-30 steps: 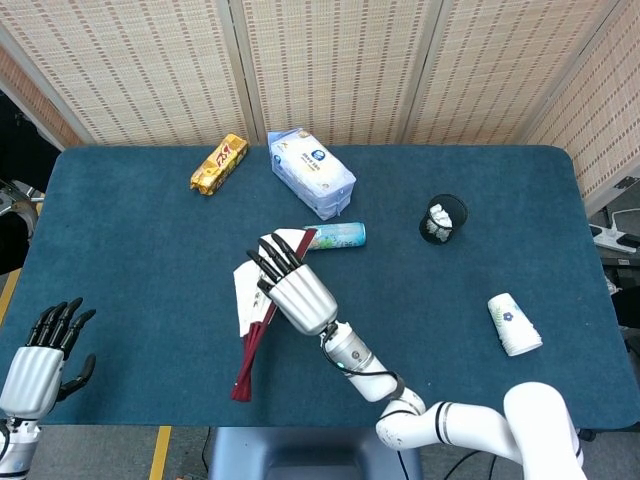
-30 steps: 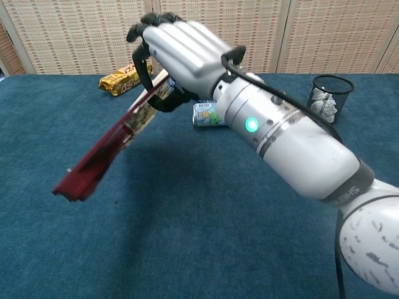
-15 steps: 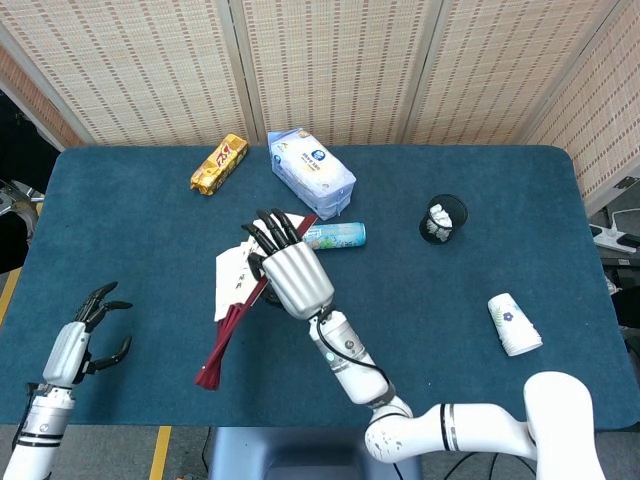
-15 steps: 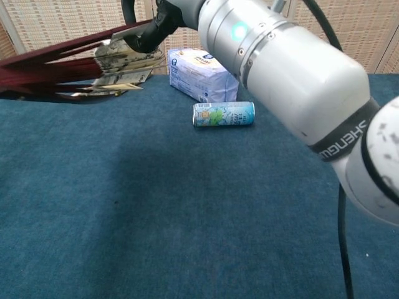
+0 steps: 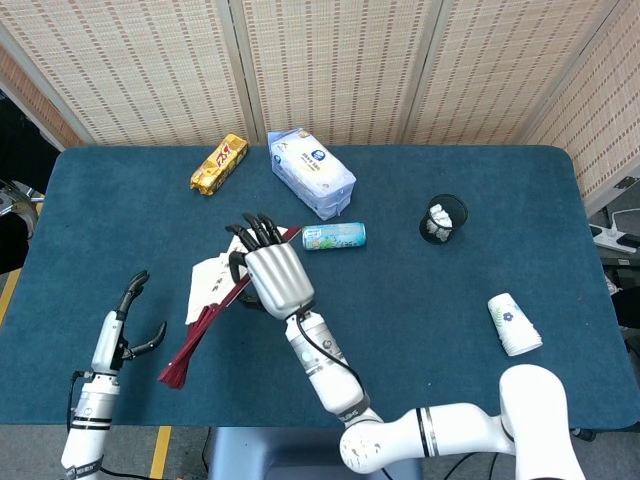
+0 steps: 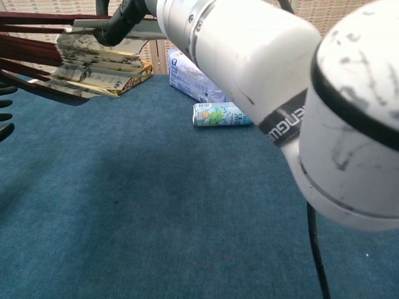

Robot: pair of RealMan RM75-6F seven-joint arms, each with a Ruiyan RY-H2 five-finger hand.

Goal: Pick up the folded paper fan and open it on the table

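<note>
Right hand (image 5: 270, 278) holds the paper fan (image 5: 205, 310) lifted above the table (image 5: 450, 300), ribs trailing to its left, partly spread. Left hand (image 5: 128, 322) empty, fingers apart, just beyond rib tips. Best: left pinches outermost rib, pulls away slowly.

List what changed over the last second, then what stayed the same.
The right hand, gripping the paper fan, carried it leftward toward the left hand, and the fan spread a little wider. The left hand came in, fingers apart, holding nothing. The can, tissue pack and snack bar stayed put.
</note>
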